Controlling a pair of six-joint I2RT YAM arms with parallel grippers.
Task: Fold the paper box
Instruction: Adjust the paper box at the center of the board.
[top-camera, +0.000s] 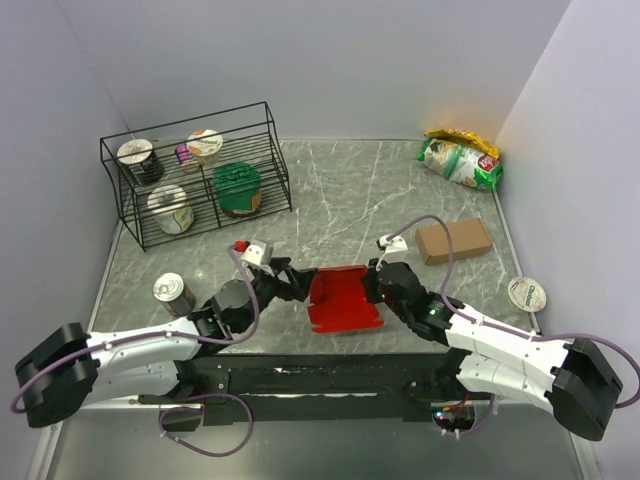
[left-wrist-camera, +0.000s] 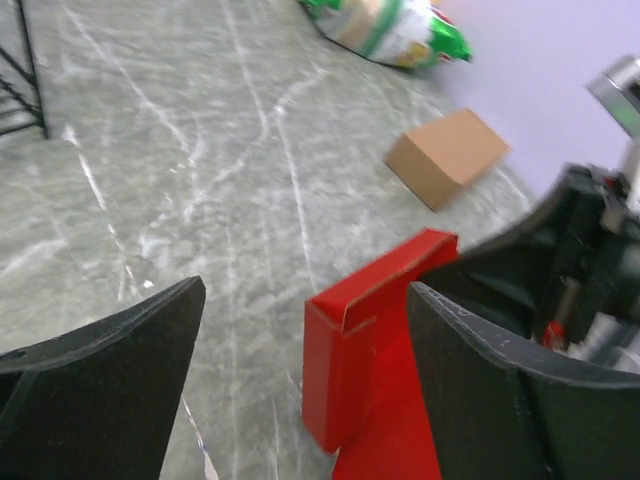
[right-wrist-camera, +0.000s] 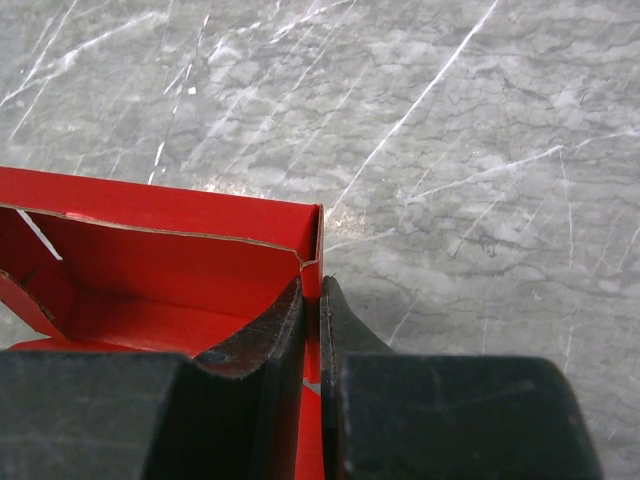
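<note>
The paper box (top-camera: 340, 298) is a bright red card tray with raised walls, held up above the marble table between my two grippers. My left gripper (top-camera: 298, 284) is at its left side, fingers wide apart. In the left wrist view, an upright corner of the box (left-wrist-camera: 345, 380) stands between the open left gripper's (left-wrist-camera: 305, 288) fingers, close to the right finger (left-wrist-camera: 490, 390) and apart from the left one. My right gripper (top-camera: 378, 284) is shut on the box's right wall. In the right wrist view, the right gripper (right-wrist-camera: 320, 290) pinches that thin wall, one finger inside the box (right-wrist-camera: 160, 270).
A brown cardboard box (top-camera: 453, 240) lies right of the red box, with a snack bag (top-camera: 460, 158) in the far right corner. A black wire rack (top-camera: 195, 175) with cups and cans stands at the back left. A can (top-camera: 172, 292) is near the left arm, a round lid (top-camera: 527, 293) at the right edge.
</note>
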